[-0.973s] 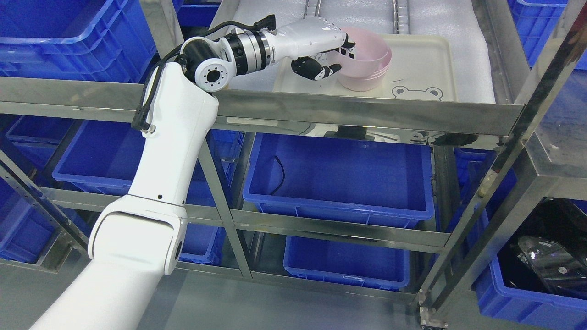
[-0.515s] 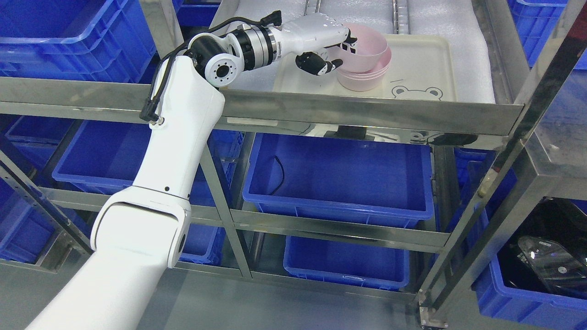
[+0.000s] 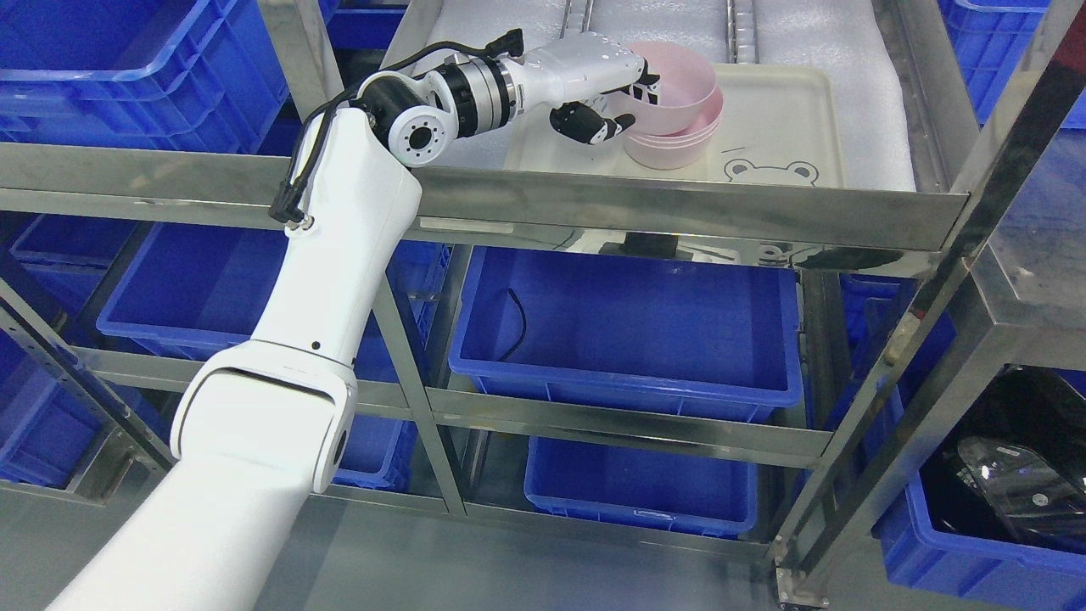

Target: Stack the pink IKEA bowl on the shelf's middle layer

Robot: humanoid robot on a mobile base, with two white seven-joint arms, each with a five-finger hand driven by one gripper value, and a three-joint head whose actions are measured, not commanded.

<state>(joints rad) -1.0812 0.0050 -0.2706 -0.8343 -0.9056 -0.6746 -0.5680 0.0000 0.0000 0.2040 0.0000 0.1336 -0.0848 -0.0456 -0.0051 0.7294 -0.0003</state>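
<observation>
On the steel shelf (image 3: pixel 679 208), the left hand (image 3: pixel 607 98) reaches in from the lower left and grips the near-left rim of a pink bowl (image 3: pixel 679 85), its fingers over the lip and the dark thumb under the outside wall. That bowl tilts, its far side lowered into a stack of pink bowls (image 3: pixel 674 148) just beyond and below the hand, its gripped side lifted. The stack stands on a cream tray (image 3: pixel 785 110) with a bear face (image 3: pixel 770 172) printed to the right of the hand, nearer the shelf's front edge. White foam padding (image 3: pixel 857 51) lines the shelf behind the tray. Below the hand, under the shelf, sits a blue bin (image 3: pixel 628 339) with a black cable (image 3: pixel 517 314) inside.
</observation>
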